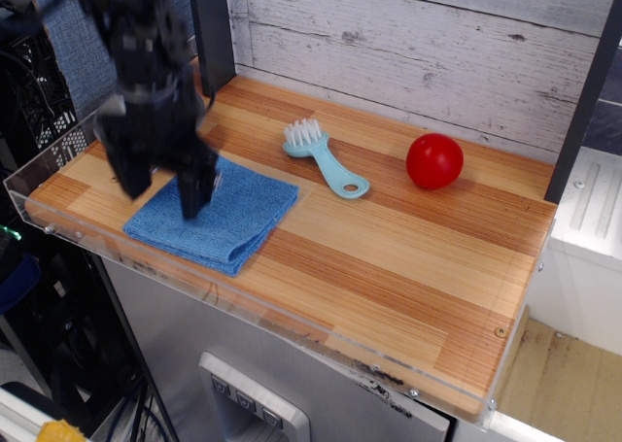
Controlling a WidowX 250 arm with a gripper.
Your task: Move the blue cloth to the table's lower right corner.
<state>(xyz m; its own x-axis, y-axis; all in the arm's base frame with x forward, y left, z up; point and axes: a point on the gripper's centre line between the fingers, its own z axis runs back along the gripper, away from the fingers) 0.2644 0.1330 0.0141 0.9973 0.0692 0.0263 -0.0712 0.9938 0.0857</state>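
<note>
The blue cloth (pixel 233 221) lies folded flat at the front left of the striped wooden table (pixel 389 267). My black gripper (pixel 163 197) hangs over the cloth's left half, blurred with motion. Its two fingers (pixel 194 185) are spread apart, open and empty, with the tips just above or at the cloth; I cannot tell if they touch. The arm covers the steel bowl behind it.
A light-blue brush (pixel 324 157) lies behind the cloth's right side. A red ball (pixel 434 160) sits at the back right. A clear acrylic rim (pixel 243 311) runs along the front edge. A white plank wall (pixel 437 44) stands behind.
</note>
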